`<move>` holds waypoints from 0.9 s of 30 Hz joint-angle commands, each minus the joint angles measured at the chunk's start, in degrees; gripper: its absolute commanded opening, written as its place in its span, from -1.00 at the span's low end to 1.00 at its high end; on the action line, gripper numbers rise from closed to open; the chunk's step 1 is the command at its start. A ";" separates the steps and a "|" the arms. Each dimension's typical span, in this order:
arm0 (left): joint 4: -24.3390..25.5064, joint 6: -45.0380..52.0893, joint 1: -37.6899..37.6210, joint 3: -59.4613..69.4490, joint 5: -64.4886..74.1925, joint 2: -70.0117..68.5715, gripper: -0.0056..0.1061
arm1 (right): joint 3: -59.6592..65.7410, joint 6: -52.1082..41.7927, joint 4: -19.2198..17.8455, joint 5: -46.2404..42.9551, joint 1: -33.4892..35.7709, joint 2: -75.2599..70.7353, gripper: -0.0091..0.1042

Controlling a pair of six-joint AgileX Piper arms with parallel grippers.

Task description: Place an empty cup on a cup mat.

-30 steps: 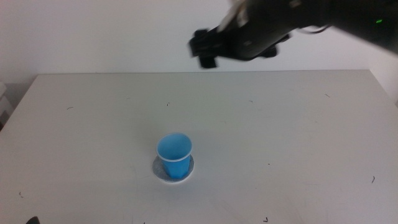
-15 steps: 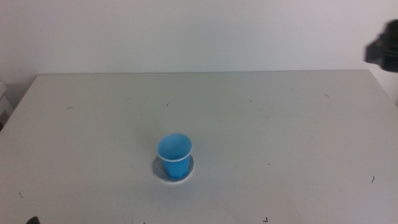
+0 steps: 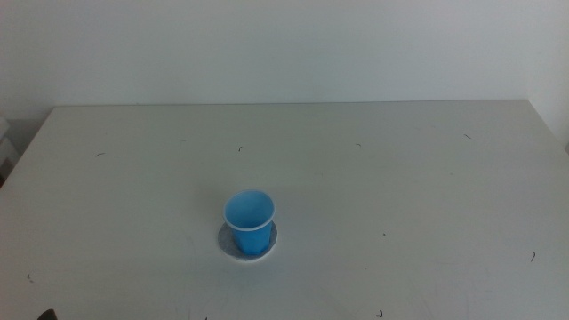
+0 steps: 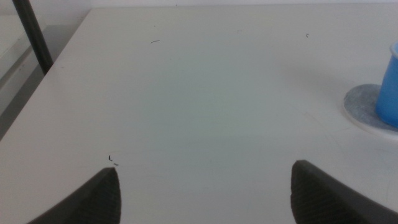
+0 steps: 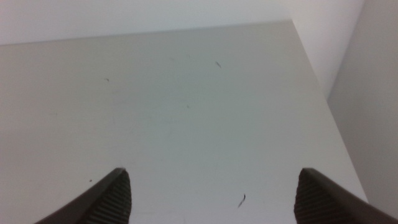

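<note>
Left tool [image 4: 205, 186] gapes near cup [image 4: 388, 87]; right tool [image 5: 211, 193] views bare table [image 5: 186, 112].

The cup [image 3: 249, 220] is placed upright on the cup mat [image 3: 248, 246], and both are found on the table [image 3: 400, 178], a little left of its centre and towards its near edge. The mat's edge is seen around the cup's base. In the left wrist view, the cup [image 4: 388, 87] and the mat [image 4: 364, 104] are seen to one side of the left gripper [image 4: 205, 190].
</note>
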 commanded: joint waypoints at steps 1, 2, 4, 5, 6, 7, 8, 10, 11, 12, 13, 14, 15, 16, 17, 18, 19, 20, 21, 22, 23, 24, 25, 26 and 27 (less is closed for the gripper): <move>0.06 -0.21 0.06 -0.34 -3.81 -0.69 0.98 | 3.23 -3.21 -1.42 -10.01 -0.49 -3.62 0.34; 0.06 -0.21 0.06 -0.34 -3.81 -0.69 0.98 | 5.57 -3.98 -1.36 -12.21 -0.49 -5.49 0.34; 0.06 -0.21 0.06 -0.34 -3.81 -0.69 0.98 | 9.67 -5.43 -1.56 -15.80 -0.49 -8.93 0.34; 0.06 -0.21 0.06 -0.34 -3.81 -0.69 0.98 | 11.85 -6.23 -1.56 -17.91 -0.49 -10.81 0.34; 0.06 -0.21 0.06 -0.34 -3.81 -0.69 0.98 | 13.90 -6.89 -1.56 -20.13 -0.49 -12.30 0.34; 0.06 -0.21 0.06 -0.34 -3.81 -0.69 0.98 | 15.76 -7.43 -1.56 -22.23 -0.49 -14.13 0.34; 0.06 -0.21 0.06 -0.34 -3.81 -0.69 0.98 | 17.44 -7.75 -1.56 -24.15 -0.49 -15.92 0.35; 0.06 -0.21 0.06 -0.34 -3.81 -0.69 0.98 | 19.90 -7.95 -1.46 -27.29 -0.49 -19.23 0.39; 0.06 -0.21 0.06 -0.34 -3.81 -0.69 0.98 | 20.97 -7.95 -1.46 -28.51 -0.49 -20.70 0.41; 0.06 -0.21 0.06 -0.34 -3.81 -0.69 0.98 | 21.66 -7.95 -1.46 -29.23 -0.49 -21.75 0.42; 0.06 -0.21 0.06 -0.34 -3.81 -0.69 0.98 | 22.49 -7.95 -1.46 -29.78 -0.49 -22.82 0.43; 0.06 -0.21 0.06 -0.34 -3.81 -0.69 0.98 | 23.16 -7.95 -1.46 -29.78 -0.49 -23.69 0.43; 0.06 -0.21 0.06 -0.34 -3.81 -0.69 0.98 | 23.73 -7.95 -1.46 -29.57 -0.49 -24.20 0.42; 0.06 -0.21 0.06 -0.34 -3.81 -0.69 0.98 | 24.31 -7.95 -1.46 -29.57 -0.49 -24.79 0.42; 0.06 -0.21 0.06 -0.34 -3.81 -0.69 0.98 | 24.98 -7.95 -1.46 -29.46 -0.49 -25.28 0.42; 0.06 -0.21 0.06 -0.34 -3.81 -0.69 0.98 | 25.59 -7.95 -1.51 -29.46 -0.49 -25.77 0.42; 0.06 -0.21 0.06 -0.34 -3.81 -0.69 0.98 | 26.58 -7.95 -1.51 -29.62 -0.49 -26.18 0.42; 0.06 -0.21 0.06 -0.34 -3.81 -0.69 0.98 | 27.86 -7.95 -1.69 -29.99 -0.49 -26.60 0.42; 0.06 -0.21 0.06 -0.34 -3.81 -0.69 0.98 | 28.97 -7.95 -1.92 -30.30 -0.49 -26.95 0.42; 0.06 -0.21 0.06 -0.34 -3.81 -0.69 0.98 | 30.41 -7.95 -2.19 -30.98 -0.49 -27.49 0.42; 0.06 -0.21 0.06 -0.34 -3.81 -0.69 0.98 | 31.85 -7.95 -2.27 -31.68 -0.49 -28.10 0.42; 0.06 -0.21 0.06 -0.34 -3.81 -0.69 0.98 | 33.32 -7.95 -2.27 -32.53 -0.49 -28.61 0.42; 0.06 -0.21 0.06 -0.34 -3.81 -0.69 0.98 | 34.53 -7.95 -2.27 -32.79 -0.49 -29.28 0.42; 0.06 -0.21 0.06 -0.34 -3.81 -0.69 0.98 | 35.58 -7.95 -2.27 -32.83 -0.49 -29.98 0.42; 0.06 -0.21 0.06 -0.34 -3.81 -0.69 0.98 | 36.32 -7.95 -2.11 -32.83 -0.49 -30.74 0.42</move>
